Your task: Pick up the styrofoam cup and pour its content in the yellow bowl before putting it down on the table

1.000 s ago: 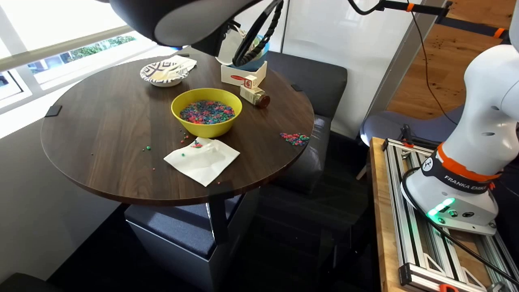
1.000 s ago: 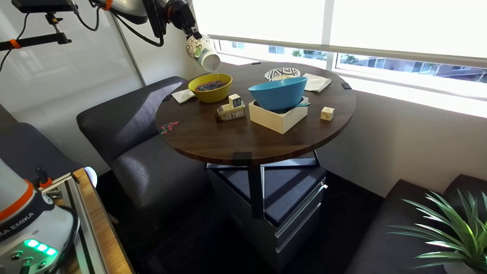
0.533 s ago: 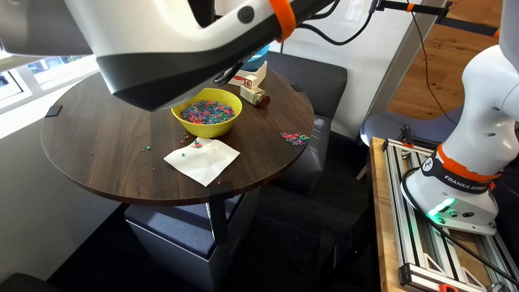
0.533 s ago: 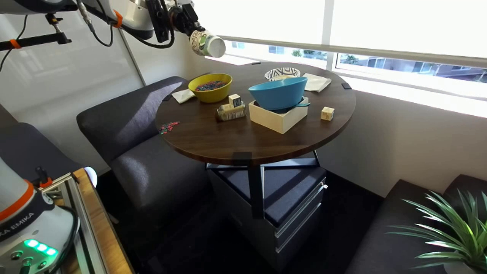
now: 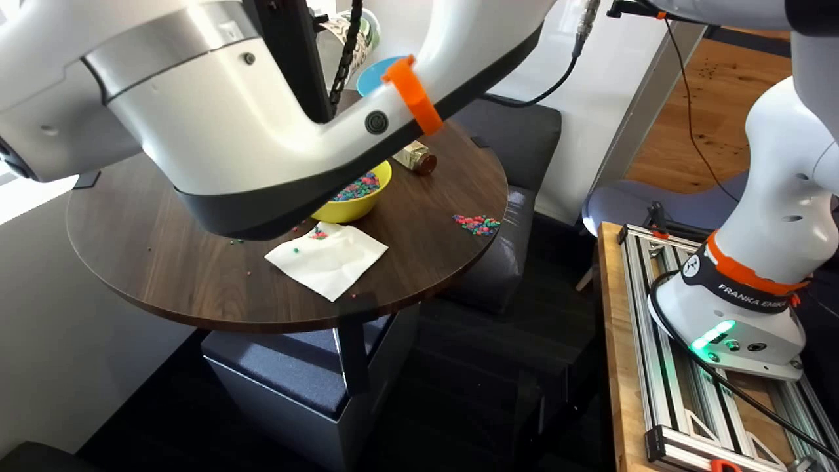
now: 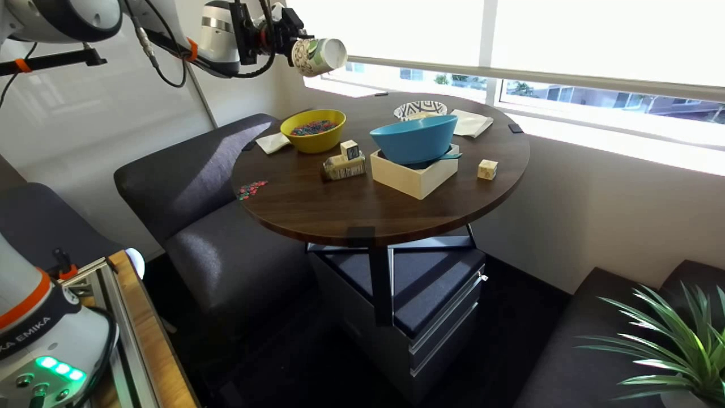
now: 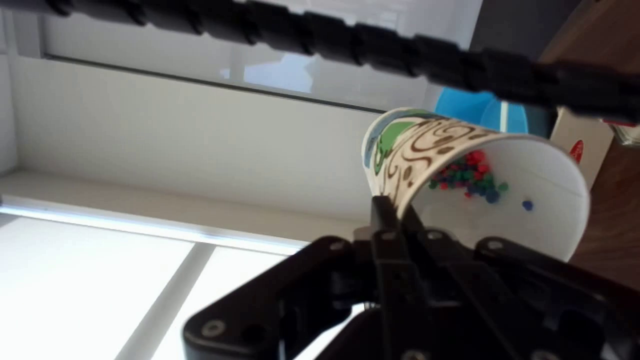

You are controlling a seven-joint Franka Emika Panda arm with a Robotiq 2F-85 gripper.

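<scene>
White robot base [image 5: 750,326]: FRANKA EMIKA | pincer [image 7: 397,211]: pinching styrofoam cup [image 6: 318,56] | cup: tilted

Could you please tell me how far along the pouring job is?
Done: the cup is off the table, pinched at its rim by the end effector. In hand: pouring, it seems; the cup is tipped sideways, with coloured pieces inside. Whether any has poured out is unclear. Left: emptying those into the yellow bowl, then setting the cup on the table.
</scene>
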